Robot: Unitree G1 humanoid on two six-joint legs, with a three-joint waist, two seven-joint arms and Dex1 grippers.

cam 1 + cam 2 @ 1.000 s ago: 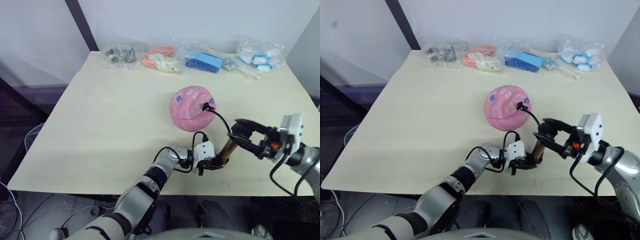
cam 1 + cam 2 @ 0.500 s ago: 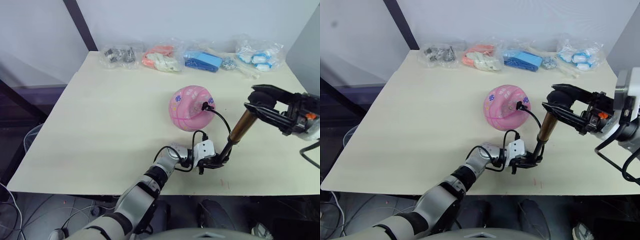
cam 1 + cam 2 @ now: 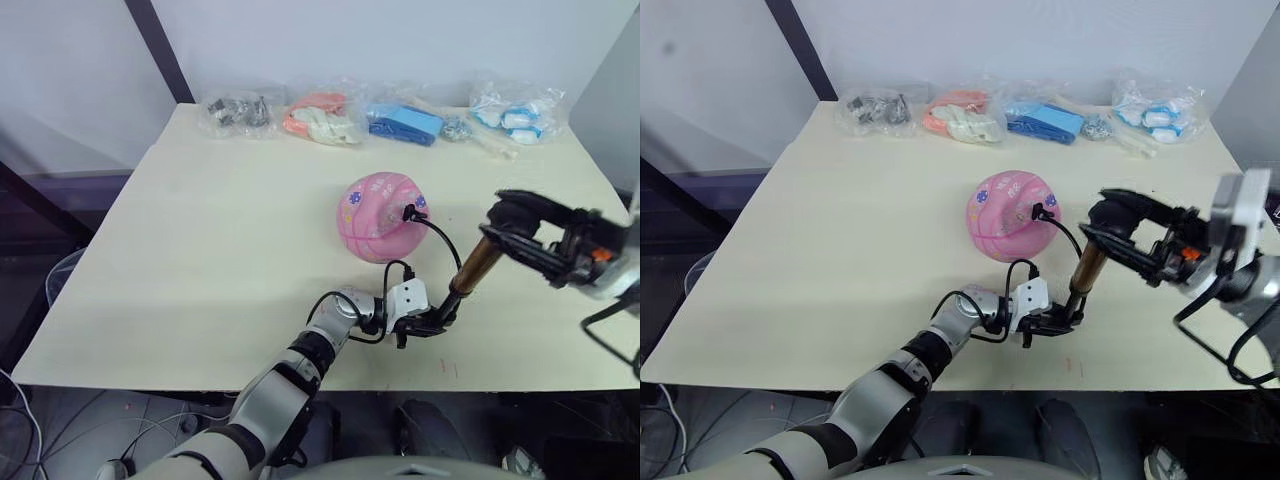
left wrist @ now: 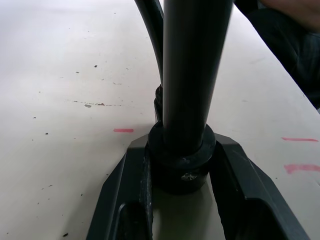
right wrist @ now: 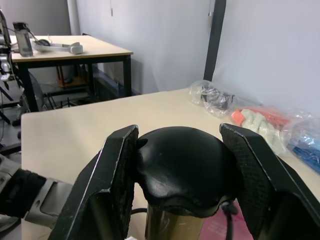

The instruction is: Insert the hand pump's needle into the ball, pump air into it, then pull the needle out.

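Gripping hand pump (image 3: 472, 270) near table (image 3: 200, 280) front edge.

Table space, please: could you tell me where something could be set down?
The table's left half, between the ball and its left edge, is bare. The back edge is crowded with bags; near the hand pump, both grippers work.

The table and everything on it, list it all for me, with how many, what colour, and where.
table: one, pale cream, under everything.
ball: one, pink with flower prints, middle of the table.
hand pump: one, bronze-gold barrel, black ends, standing tilted near the front edge, right of the ball.
hose: one, thin black, running from the pump's base to the ball's top.
clear bags: four, holding grey, orange, blue and white-blue items, in a row along the far edge.
left gripper: black, clamped on the pump's base.
right gripper: black, clamped on the pump's handle.
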